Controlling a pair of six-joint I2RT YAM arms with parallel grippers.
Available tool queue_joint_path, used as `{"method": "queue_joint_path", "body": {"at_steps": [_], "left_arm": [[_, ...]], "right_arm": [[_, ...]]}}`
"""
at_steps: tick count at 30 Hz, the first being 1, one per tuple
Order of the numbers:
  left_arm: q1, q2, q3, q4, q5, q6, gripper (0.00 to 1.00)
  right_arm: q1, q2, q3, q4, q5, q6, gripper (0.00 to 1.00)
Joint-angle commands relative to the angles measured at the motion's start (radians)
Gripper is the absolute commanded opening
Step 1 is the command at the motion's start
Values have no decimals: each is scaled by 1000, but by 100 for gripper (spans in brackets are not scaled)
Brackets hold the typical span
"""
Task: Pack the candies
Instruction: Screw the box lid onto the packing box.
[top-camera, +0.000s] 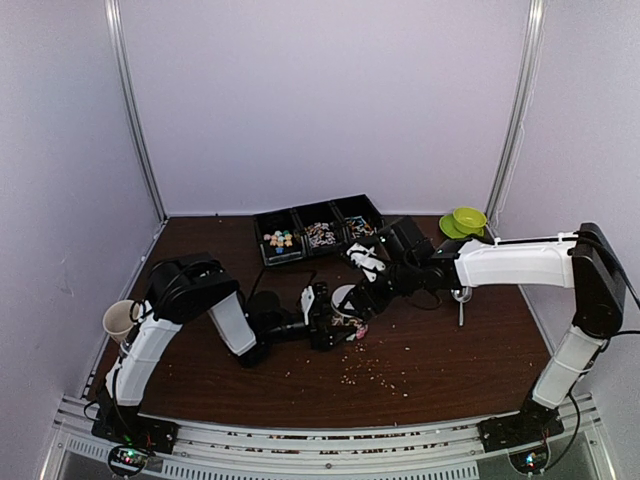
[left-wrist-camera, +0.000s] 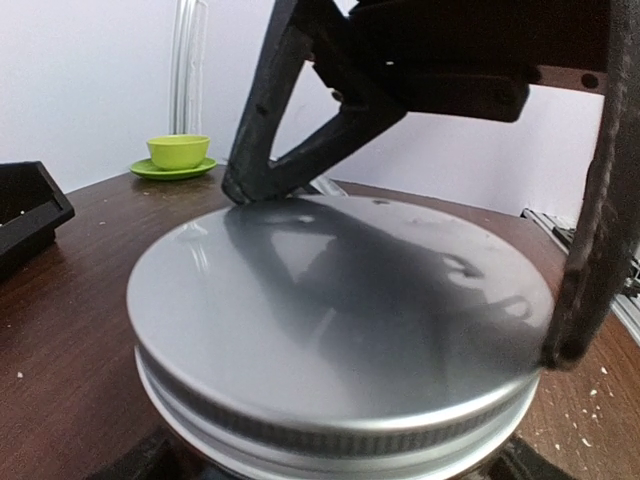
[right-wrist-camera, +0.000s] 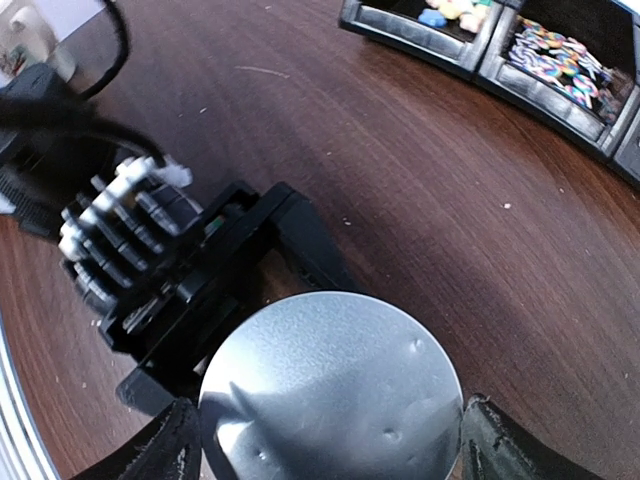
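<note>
Your left jaws hold the jar (top-camera: 350, 322) wide at its body; your right jaws clamp its silver lid (right-wrist-camera: 330, 400) by the rim.

Lab test booth: white panel walls (top-camera: 320, 100) around a wooden table (top-camera: 450, 370).

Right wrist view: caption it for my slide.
Right end effector grips a silver lid, left end effector beneath it, candies in trays behind.
</note>
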Motion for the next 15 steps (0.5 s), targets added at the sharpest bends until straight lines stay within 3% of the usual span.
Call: {"method": "queue_joint_path", "body": {"at_steps": [1, 9, 10, 15], "left_arm": [[-11, 10, -75, -179, -129, -26, 81], [-33, -28, -117, -182, -191, -40, 81], [-33, -26, -122, -169, -183, -42, 81], [-33, -1, -129, -89, -93, -38, 82]], "right_arm": [[14, -22, 16, 27, 234, 202, 86], [47, -32, 14, 75, 267, 248, 95], [47, -43, 10, 87, 251, 236, 100], [40, -105, 1, 85, 136, 71, 100]]}}
